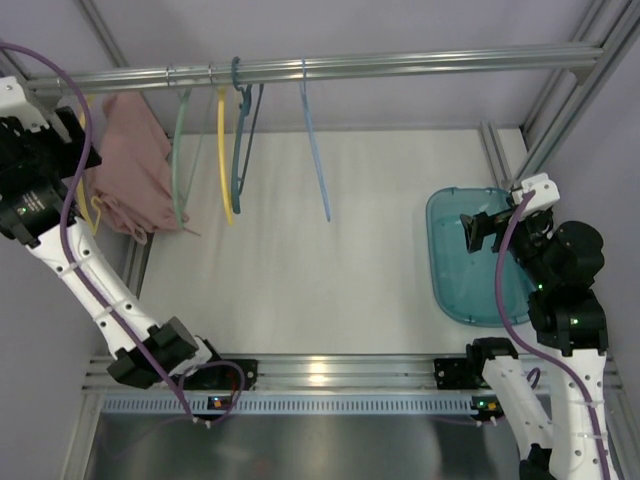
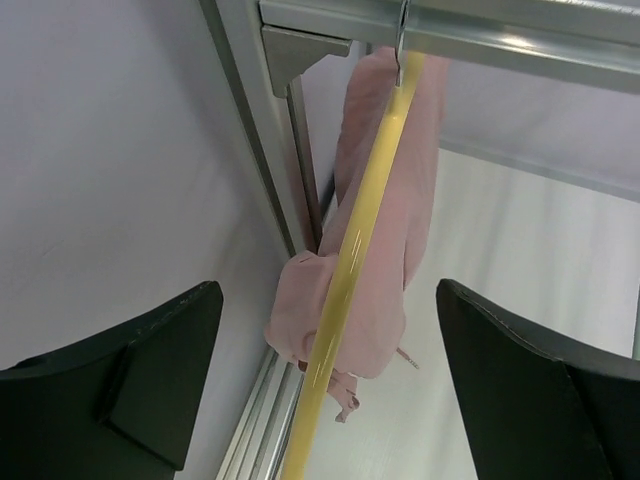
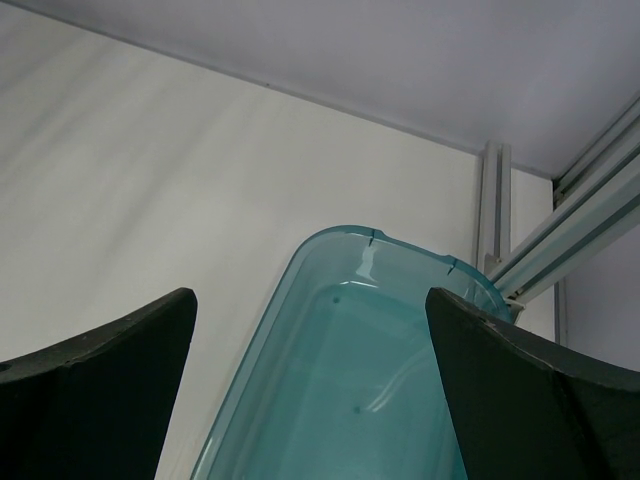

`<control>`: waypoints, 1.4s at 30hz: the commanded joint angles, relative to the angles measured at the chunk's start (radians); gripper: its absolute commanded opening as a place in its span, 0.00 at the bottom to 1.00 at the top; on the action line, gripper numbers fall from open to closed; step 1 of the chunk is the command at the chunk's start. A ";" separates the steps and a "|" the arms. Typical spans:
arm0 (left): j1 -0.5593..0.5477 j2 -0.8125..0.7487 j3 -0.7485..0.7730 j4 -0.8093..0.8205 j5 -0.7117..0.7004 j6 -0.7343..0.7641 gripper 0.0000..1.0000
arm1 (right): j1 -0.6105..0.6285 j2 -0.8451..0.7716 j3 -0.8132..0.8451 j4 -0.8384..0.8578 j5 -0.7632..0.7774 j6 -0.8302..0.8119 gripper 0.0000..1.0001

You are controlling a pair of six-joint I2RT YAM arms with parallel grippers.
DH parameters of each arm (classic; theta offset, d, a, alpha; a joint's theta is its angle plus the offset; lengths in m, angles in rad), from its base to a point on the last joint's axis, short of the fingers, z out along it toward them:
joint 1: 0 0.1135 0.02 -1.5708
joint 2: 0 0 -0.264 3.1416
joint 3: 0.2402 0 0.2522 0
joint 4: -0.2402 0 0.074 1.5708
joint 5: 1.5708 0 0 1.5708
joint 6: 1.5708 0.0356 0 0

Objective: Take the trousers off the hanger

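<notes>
At the left end of the horizontal aluminium rail (image 1: 350, 68), soft dusty-pink trousers (image 1: 135, 165) hang on a thin yellow hanger (image 2: 352, 280). The left gripper (image 2: 325, 290), facing them, and the right gripper (image 3: 310, 300) both gape wide, empty.

hanger (image 2: 351, 272): lower end cut off | tub (image 3: 330, 380): near end cut off
</notes>
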 commanded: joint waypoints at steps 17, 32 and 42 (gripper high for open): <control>0.085 0.079 -0.225 0.204 0.563 0.017 0.88 | -0.012 0.012 0.014 -0.018 0.005 0.010 0.99; 0.085 0.090 -0.342 0.596 0.577 -0.196 0.76 | -0.012 0.006 -0.015 -0.023 0.005 0.008 1.00; 0.079 0.109 -0.316 0.628 0.552 -0.241 0.63 | -0.013 0.009 -0.029 -0.004 -0.001 0.019 0.99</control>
